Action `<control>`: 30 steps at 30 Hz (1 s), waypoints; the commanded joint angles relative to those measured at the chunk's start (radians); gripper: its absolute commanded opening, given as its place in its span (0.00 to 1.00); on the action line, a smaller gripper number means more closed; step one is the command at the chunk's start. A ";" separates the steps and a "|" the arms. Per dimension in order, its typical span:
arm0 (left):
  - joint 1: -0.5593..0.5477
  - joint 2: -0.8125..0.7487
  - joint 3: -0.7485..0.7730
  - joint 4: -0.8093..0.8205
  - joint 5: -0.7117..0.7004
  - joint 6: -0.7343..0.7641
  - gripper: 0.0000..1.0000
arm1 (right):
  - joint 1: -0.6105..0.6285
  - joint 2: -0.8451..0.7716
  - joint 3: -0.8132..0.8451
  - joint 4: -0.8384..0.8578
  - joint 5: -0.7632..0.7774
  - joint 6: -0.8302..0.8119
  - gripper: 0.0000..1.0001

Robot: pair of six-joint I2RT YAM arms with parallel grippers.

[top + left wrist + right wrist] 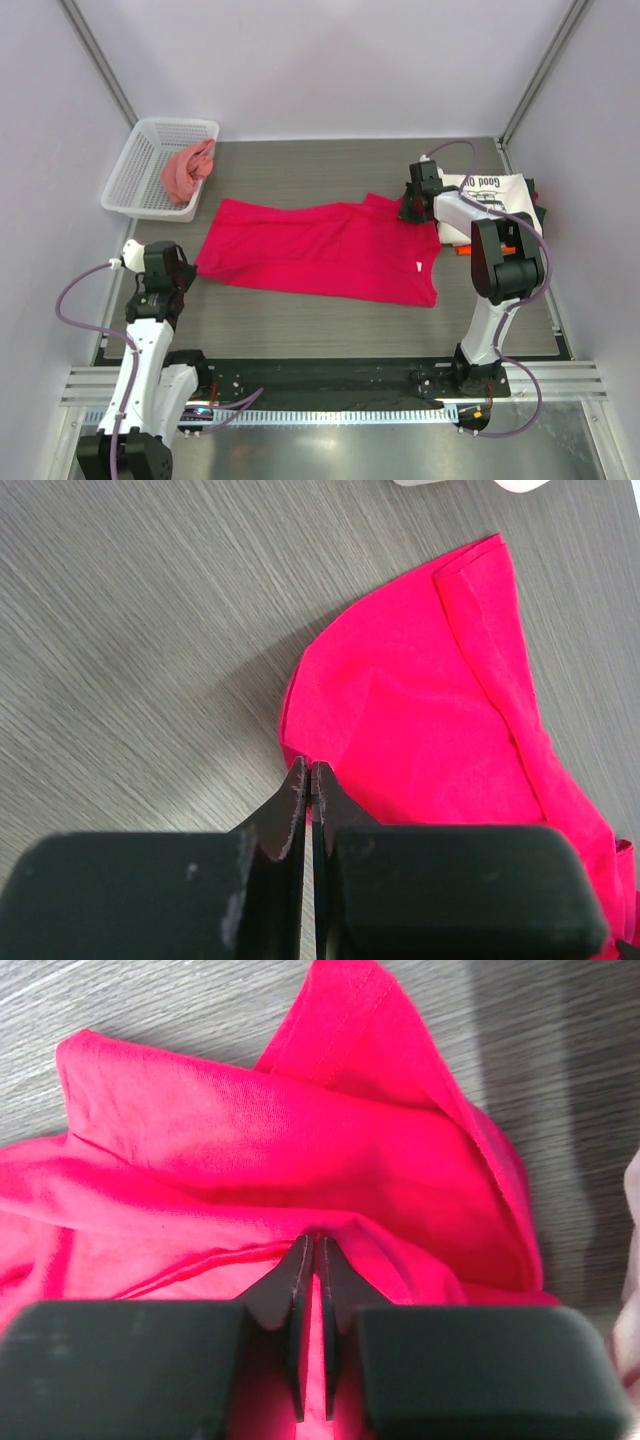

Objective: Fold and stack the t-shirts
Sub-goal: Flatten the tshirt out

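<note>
Grey wood-grain table [300, 325] bears a crimson t-shirt [320, 250]; a white basket [127, 180]; a shirt pile [497, 190].

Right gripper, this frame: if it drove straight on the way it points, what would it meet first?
The crimson t-shirt: the right gripper has its jaws pinched on a fold, with more bunched cloth directly ahead of the tips. Past that is the table, though depth is unclear.

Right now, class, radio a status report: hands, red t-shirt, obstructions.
Left hand shut on red t-shirt, left edge. Right hand shut on its far right corner. Shirt spread out, unfolded. White printed t-shirt close beside right hand.
</note>
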 commanded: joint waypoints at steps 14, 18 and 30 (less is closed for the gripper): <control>0.002 0.001 0.096 -0.007 -0.001 0.018 0.00 | 0.004 -0.363 -0.003 -0.098 -0.042 0.009 0.01; 0.004 0.089 0.203 -0.070 0.027 0.012 0.00 | -0.003 -0.424 0.109 -0.169 -0.109 0.018 0.01; 0.004 0.149 0.925 -0.413 0.019 0.160 0.00 | -0.003 -0.838 0.478 -0.346 -0.309 -0.014 0.01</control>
